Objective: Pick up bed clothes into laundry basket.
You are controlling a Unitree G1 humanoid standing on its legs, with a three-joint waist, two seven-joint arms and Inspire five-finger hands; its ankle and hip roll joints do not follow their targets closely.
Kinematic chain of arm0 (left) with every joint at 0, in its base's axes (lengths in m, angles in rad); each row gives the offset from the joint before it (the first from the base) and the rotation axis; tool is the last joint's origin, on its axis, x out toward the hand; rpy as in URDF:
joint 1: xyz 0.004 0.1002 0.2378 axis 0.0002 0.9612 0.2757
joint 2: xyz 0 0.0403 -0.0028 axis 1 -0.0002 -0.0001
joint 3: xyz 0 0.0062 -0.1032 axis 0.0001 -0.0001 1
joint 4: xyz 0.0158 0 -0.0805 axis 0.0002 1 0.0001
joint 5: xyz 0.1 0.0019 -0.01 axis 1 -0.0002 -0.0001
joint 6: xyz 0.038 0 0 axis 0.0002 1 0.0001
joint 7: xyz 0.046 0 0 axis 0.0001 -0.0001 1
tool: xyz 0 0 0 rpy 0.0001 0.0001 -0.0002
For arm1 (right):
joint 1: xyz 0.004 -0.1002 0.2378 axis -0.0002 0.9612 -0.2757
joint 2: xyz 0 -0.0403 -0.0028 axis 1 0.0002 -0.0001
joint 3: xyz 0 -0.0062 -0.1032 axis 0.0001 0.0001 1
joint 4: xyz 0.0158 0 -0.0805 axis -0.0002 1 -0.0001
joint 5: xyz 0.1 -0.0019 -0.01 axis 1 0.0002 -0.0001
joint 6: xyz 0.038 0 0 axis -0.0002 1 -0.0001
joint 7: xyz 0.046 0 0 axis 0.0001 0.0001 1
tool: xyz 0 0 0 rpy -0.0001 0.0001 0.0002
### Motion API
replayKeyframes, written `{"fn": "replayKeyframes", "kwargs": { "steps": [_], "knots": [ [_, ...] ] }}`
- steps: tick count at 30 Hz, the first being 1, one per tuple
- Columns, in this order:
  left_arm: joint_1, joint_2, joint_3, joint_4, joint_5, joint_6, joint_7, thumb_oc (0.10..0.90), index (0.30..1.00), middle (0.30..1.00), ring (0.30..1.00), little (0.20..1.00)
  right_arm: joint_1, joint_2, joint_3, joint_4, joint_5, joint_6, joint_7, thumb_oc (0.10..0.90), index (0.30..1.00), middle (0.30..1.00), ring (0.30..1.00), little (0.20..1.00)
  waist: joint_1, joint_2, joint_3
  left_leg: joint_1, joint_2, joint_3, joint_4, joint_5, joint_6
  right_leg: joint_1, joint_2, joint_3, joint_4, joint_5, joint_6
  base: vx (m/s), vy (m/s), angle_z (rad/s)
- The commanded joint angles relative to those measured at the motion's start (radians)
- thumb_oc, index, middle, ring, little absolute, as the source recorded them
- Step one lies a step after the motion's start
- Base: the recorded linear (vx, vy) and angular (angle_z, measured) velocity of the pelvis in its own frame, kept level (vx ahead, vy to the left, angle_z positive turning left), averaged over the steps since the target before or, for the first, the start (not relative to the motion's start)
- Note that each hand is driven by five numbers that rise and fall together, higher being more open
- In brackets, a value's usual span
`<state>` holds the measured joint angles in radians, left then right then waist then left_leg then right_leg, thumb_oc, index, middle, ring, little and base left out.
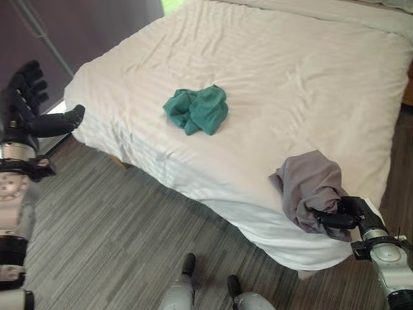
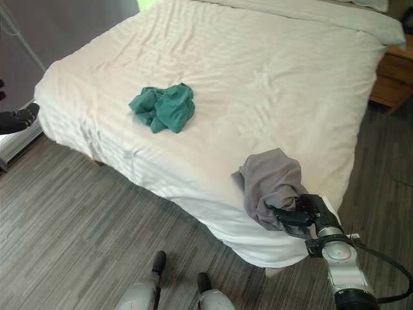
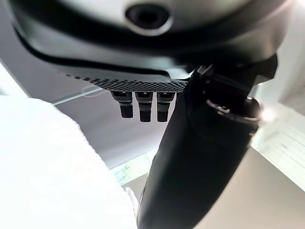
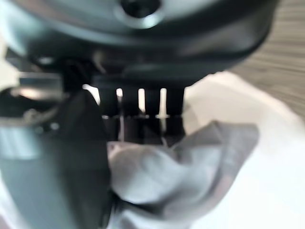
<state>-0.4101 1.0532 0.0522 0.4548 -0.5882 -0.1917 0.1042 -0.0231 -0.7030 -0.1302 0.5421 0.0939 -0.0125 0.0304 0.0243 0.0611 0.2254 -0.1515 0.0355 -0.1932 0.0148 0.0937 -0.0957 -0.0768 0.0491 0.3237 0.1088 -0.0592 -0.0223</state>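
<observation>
At the bed's far left corner we hold our left hand (image 1: 29,113) up off the bed (image 1: 290,77), fingers straight, empty. Mid-bed lies a crumpled green garment (image 1: 197,110), soft and light; we judge any raised fold a good hold. Right, at the near edge, our right hand (image 2: 300,214) has its fingers curled into a limp grey garment (image 2: 271,181).
</observation>
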Motion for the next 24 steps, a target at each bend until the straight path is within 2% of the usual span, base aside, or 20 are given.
{"fn": "replayKeyframes", "kwargs": {
  "steps": [1,2,3,4,6,8,9,10,12,14,15,18,21,24],
  "knots": [
    [-0.196,0.135,0.008,0.043,0.046,-0.058,0.017,0.8,0.9,0.9,0.9,0.9,0.02,-0.033,0.052,0.011,0.006,0.0,-0.011,0.4,0.3,0.3,0.3,0.3,-0.023,-0.022,-0.052,-0.057,-0.005,0.105,0.029,0.03,0.046,0.137,-0.141,-0.083,-0.083,-0.012,0.146,0.13,0.234,-1.0],
    [-0.216,0.153,-0.016,0.054,0.06,-0.051,0.015,0.8,0.9,0.9,0.9,0.9,0.001,-0.031,0.072,0.01,0.002,0.002,-0.01,0.4,0.3,0.3,0.3,0.3,-0.021,-0.016,-0.051,-0.047,-0.003,0.122,0.017,0.026,0.052,0.122,-0.151,-0.103,-0.064,-0.005,0.158,0.09,0.2,-0.93],
    [-0.24,0.17,-0.047,0.059,0.062,-0.044,0.011,0.8,0.9,0.9,0.9,0.9,-0.039,-0.023,0.103,0.008,-0.004,0.006,-0.011,0.4,0.3,0.3,0.3,0.3,-0.006,-0.018,-0.039,-0.027,0.005,0.152,-0.002,0.019,0.052,0.09,-0.169,-0.17,-0.018,-0.001,0.174,-0.02,0.18,-0.74],
    [-0.236,0.198,-0.059,0.053,0.069,-0.036,-0.009,0.8,0.9,0.9,0.9,0.9,-0.091,-0.019,0.136,0.002,-0.006,0.01,-0.01,0.4,0.3,0.3,0.3,0.3,0.027,-0.013,-0.023,-0.015,0.03,0.196,-0.024,0.024,0.042,0.041,-0.202,-0.316,0.019,0.02,0.189,-0.07,0.108,-0.87],
    [-0.246,0.254,-0.094,0.039,0.116,-0.027,-0.046,0.8,0.9,0.9,0.9,0.9,-0.135,-0.011,0.183,0.003,-0.011,0.011,0.001,0.4,0.3,0.3,0.3,0.3,0.044,-0.011,-0.017,-0.004,0.035,0.224,-0.06,0.031,0.036,0.029,-0.219,-0.422,0.014,0.051,0.194,-0.04,0.074,-1.21],
    [-0.308,0.275,-0.156,0.019,0.153,-0.027,-0.058,0.8,0.9,0.9,0.9,0.9,-0.151,-0.008,0.217,0.012,-0.022,0.008,0.011,0.4,0.3,0.3,0.3,0.3,0.021,-0.01,-0.009,-0.002,0.013,0.214,-0.078,0.045,0.043,0.031,-0.199,-0.37,-0.004,0.064,0.198,0.04,0.09,-0.74],
    [-0.324,0.275,-0.171,0.023,0.153,-0.028,-0.057,0.8,0.9,0.9,0.9,0.9,-0.15,-0.006,0.215,0.014,-0.022,0.007,0.011,0.4,0.3,0.3,0.3,0.3,0.023,-0.013,-0.008,-0.001,0.012,0.214,-0.079,0.045,0.042,0.032,-0.199,-0.371,-0.004,0.063,0.198,-0.01,0.109,0.49],
    [-0.409,0.297,-0.283,0.002,0.234,-0.016,-0.079,0.8,0.9,0.9,0.9,0.9,-0.168,-0.013,0.233,0.019,-0.025,0.007,0.014,0.4,0.3,0.3,0.3,0.3,0.025,-0.017,-0.001,-0.014,-0.002,0.218,-0.09,0.043,0.046,0.044,-0.207,-0.38,-0.049,0.06,0.192,-0.02,0.075,0.53],
    [-0.515,0.305,-0.404,-0.008,0.324,0.001,-0.092,0.8,0.9,0.9,0.9,0.9,-0.164,-0.023,0.238,0.012,-0.035,0.004,0.017,0.4,0.3,0.3,0.3,0.3,0.018,-0.025,-0.005,-0.022,-0.005,0.219,-0.088,0.042,0.048,0.046,-0.208,-0.384,-0.066,0.063,0.192,0.01,0.045,0.05],
    [-0.67,0.281,-0.558,0.034,0.447,0.031,-0.078,0.8,0.9,0.9,0.9,0.9,-0.165,-0.035,0.243,-0.004,-0.046,0.006,0.016,0.4,0.3,0.3,0.3,0.3,0.007,-0.032,-0.001,-0.032,-0.005,0.212,-0.086,0.042,0.051,0.044,-0.207,-0.391,-0.075,0.062,0.194,0.01,0.003,-0.04],
    [-0.79,0.248,-0.672,0.062,0.508,0.044,-0.068,0.8,0.9,0.9,0.9,0.9,-0.159,-0.029,0.237,-0.005,-0.05,0.006,0.014,0.4,0.3,0.3,0.3,0.3,0.009,-0.046,0.002,-0.037,-0.005,0.205,-0.086,0.041,0.054,0.046,-0.208,-0.393,-0.083,0.063,0.194,0.02,-0.009,0.11],
    [-0.923,0.168,-0.756,0.143,0.589,0.082,-0.007,0.8,0.9,0.9,0.9,0.9,-0.141,-0.028,0.218,-0.036,-0.048,0.009,0.0,0.4,0.3,0.3,0.3,0.3,-0.007,-0.072,0.011,-0.044,-0.004,0.201,-0.089,0.041,0.055,0.043,-0.208,-0.393,-0.096,0.077,0.199,0.01,-0.003,0.03],
    [-1.029,0.086,-0.796,0.251,0.608,0.097,0.048,0.8,0.9,0.9,0.9,0.9,-0.126,-0.022,0.209,-0.045,-0.036,0.009,-0.015,0.4,0.3,0.3,0.3,0.3,-0.018,-0.1,0.014,-0.056,-0.001,0.206,-0.091,0.041,0.055,0.032,-0.204,-0.385,-0.109,0.09,0.203,0.0,0.0,-0.02],
    [-1.078,0.025,-0.793,0.304,0.621,0.12,0.083,0.8,0.9,0.9,0.9,0.9,-0.112,-0.017,0.208,-0.052,-0.034,0.014,-0.025,0.4,0.3,0.3,0.3,0.3,-0.029,-0.12,0.015,-0.063,0.002,0.208,-0.093,0.039,0.055,0.029,-0.202,-0.38,-0.124,0.1,0.205,0.02,0.007,-0.07]
  ]
}}
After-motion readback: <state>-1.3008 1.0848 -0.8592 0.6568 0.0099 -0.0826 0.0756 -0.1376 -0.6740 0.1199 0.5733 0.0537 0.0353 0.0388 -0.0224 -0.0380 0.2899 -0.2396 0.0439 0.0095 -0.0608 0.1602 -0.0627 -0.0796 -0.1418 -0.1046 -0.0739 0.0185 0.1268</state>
